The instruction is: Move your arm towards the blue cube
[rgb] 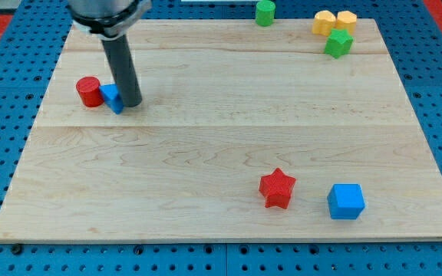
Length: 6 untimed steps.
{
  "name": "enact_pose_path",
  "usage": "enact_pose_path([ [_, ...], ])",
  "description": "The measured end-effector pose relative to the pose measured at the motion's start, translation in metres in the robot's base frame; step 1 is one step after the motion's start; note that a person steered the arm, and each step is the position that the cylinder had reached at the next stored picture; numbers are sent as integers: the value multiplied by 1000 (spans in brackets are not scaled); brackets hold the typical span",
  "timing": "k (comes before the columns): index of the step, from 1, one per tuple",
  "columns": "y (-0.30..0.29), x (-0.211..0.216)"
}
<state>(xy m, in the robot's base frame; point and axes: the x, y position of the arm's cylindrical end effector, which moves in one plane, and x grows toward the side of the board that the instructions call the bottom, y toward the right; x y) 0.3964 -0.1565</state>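
My tip (131, 103) is a bare rod, nothing to clench or grasp, and it stands at the board's (206, 138) 10 o'clock, touching a small blue block (112, 97) beside the red cylinder (89, 91). The blue cube (346, 201) lies well apart at 4 o'clock, the red star (277, 188) just at its 9. Risk: a straight run could clip the star and shunt it into the cube.

Small blue block (112, 97) half behind rod (122, 65)
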Motion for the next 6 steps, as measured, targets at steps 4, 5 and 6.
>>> enact_pose_path([
  [4, 376, 95],
  [5, 400, 160],
  [6, 351, 185],
])
